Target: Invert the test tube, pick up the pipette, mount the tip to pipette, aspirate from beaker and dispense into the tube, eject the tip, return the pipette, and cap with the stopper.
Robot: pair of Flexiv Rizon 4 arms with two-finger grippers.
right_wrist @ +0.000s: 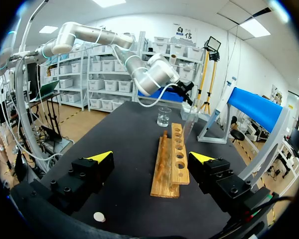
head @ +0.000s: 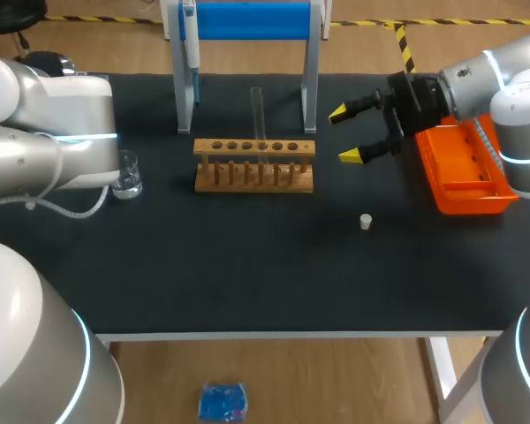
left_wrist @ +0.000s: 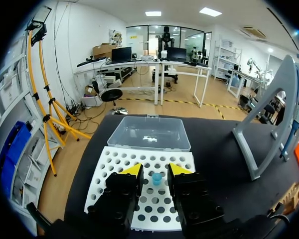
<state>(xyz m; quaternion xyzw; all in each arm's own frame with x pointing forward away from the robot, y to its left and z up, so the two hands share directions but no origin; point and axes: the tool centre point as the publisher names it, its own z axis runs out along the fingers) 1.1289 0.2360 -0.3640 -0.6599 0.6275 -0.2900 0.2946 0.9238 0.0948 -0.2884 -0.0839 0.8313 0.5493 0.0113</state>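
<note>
A clear test tube [head: 258, 115] stands upright in the wooden rack [head: 254, 165]. The pipette [head: 191, 44] hangs on the blue and grey stand [head: 247, 22]. A glass beaker [head: 128, 177] sits beside my left arm, and the white stopper [head: 366, 222] lies on the mat. My right gripper [head: 353, 132] hovers open to the right of the rack, empty. In the left wrist view my left gripper [left_wrist: 155, 169] is over a white perforated tip rack [left_wrist: 114, 164]. A small blue tip [left_wrist: 156, 178] stands between its narrowly open fingers, with a gap on each side. The head view hides this gripper behind the arm.
An orange tray [head: 468, 168] lies under my right arm at the table's right edge. A clear plastic box [left_wrist: 149, 133] sits just beyond the tip rack. From the right wrist, the rack [right_wrist: 170, 159] lies ahead between the fingers, the beaker [right_wrist: 164, 116] beyond it, the stopper [right_wrist: 98, 216] beside one finger.
</note>
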